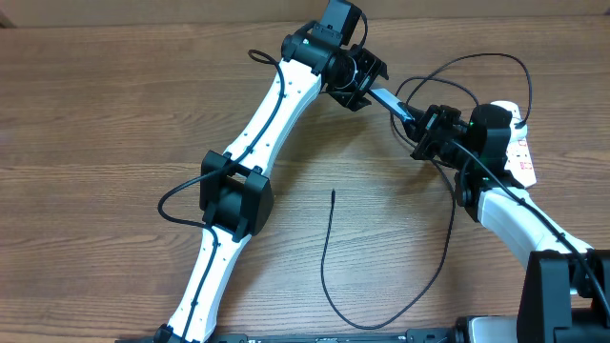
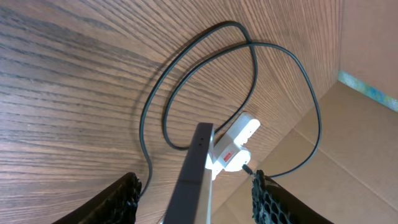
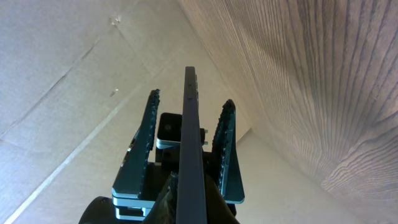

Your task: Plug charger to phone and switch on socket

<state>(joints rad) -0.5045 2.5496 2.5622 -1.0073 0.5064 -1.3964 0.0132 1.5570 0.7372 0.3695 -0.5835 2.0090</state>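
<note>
Overhead, the phone (image 1: 389,101) runs lengthwise between both arms, the right gripper (image 1: 419,120) apparently clamped on one end, the left gripper (image 1: 366,85) straddling the other, fingers (image 2: 127,196) spread clear.

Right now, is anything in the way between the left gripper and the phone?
Nothing visible is. The phone sits edge-on inside the left gripper, whose fingers stand open with a gap on each side. The right gripper is shut on the phone's other end.
</note>
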